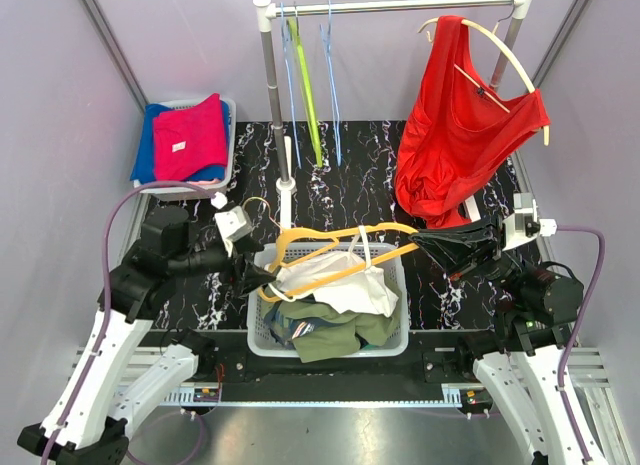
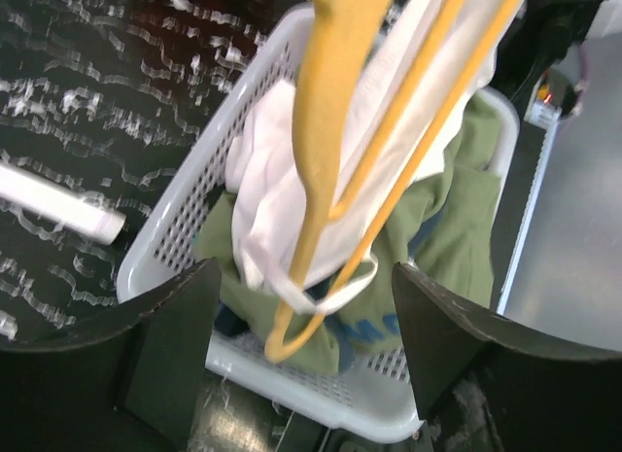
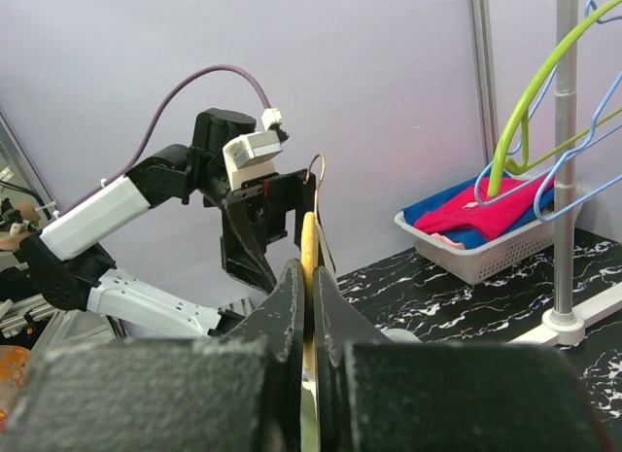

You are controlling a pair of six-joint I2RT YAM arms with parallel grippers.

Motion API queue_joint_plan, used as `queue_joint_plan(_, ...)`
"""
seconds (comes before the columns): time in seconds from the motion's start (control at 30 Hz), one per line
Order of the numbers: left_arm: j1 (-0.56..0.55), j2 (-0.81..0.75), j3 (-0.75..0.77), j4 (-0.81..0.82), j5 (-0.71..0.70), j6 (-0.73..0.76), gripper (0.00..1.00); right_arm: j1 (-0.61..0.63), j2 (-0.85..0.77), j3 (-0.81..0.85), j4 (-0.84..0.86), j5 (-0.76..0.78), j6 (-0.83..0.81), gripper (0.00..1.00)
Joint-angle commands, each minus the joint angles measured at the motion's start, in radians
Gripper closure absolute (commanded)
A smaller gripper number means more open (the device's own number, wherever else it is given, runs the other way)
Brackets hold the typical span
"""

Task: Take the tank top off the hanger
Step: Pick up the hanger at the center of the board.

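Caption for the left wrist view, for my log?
Open left gripper flanking yellow plastic hanger, white tank top hanging into white perforated basket.

Right gripper [image 3: 309,277] is pinching yellow hanger [image 3: 309,233] edge-on; left arm [image 3: 146,194] is standing behind the hanger; white basket [image 3: 486,253] is sitting to the hanger's right.

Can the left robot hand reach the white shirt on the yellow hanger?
Probably yes. The left gripper is open right beside the white tank top, with nothing between them, while the right gripper holds the yellow hanger over the basket.
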Motion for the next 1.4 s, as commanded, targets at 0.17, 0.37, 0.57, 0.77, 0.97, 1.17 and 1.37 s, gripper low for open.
queue_joint_plan(0.17, 0.005, 0.044, -0.048, 0.439, 0.228, -0.245, 0.18, 0.004, -0.011, 0.009, 0.072, 0.034, 0.046, 1.00)
queue_joint_plan(0.37, 0.005, 0.049, -0.111, 0.528, 0.325, -0.349, 0.19, 0.004, -0.004, 0.001, 0.105, 0.042, 0.069, 1.00)
queue_joint_plan(0.57, 0.005, 0.035, -0.154, 0.599, 0.359, -0.413, 0.41, 0.004, 0.006, -0.008, 0.146, 0.049, 0.096, 1.00)
queue_joint_plan(0.77, 0.011, 0.053, -0.032, 0.607, 0.376, -0.398, 0.91, 0.004, 0.009, -0.017, 0.152, 0.051, 0.113, 1.00)
queue_joint_plan(0.97, 0.014, 0.110, 0.197, 0.375, 0.350, -0.205, 0.90, 0.004, -0.001, -0.009, 0.079, 0.072, 0.086, 0.98)
queue_joint_plan(1.17, 0.014, 0.162, 0.456, 0.107, 0.279, 0.025, 0.89, 0.003, -0.053, 0.076, -0.206, 0.179, -0.049, 0.52)
queue_joint_plan(1.37, 0.014, 0.168, 0.536, 0.041, 0.209, 0.097, 0.91, 0.004, -0.122, 0.190, -0.527, 0.310, -0.256, 0.15)
